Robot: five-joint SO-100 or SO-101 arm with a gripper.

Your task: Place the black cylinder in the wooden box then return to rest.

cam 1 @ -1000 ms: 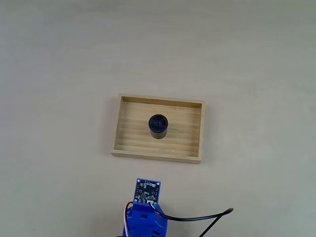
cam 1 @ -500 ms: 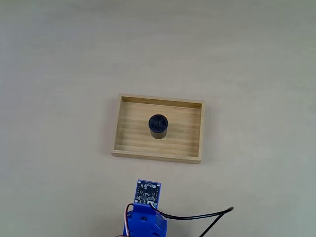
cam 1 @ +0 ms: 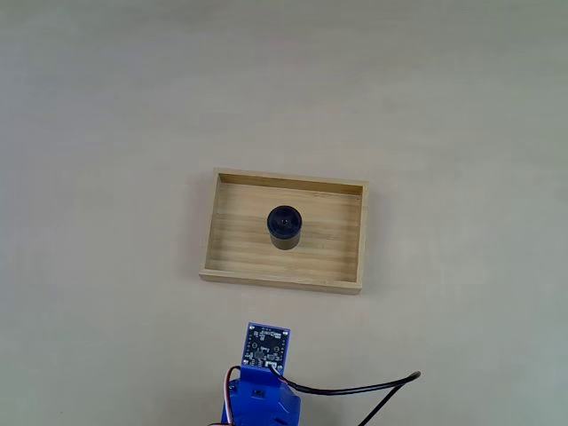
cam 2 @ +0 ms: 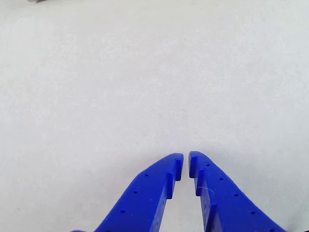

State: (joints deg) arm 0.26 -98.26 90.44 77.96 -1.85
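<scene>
Cylinder stands upright near the middle of the wooden box; the blue gripper, nearly closed, holds nothing.

Pale tabletop under soft, even light

The table is a light beige wood-look surface with faint grain, casting only weak shadows.

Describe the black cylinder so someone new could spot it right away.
In the fixed view, find the wooden box, a shallow light tray in the middle of the pale table. The black cylinder stands upright near the middle of its floor, the only dark object inside.
</scene>
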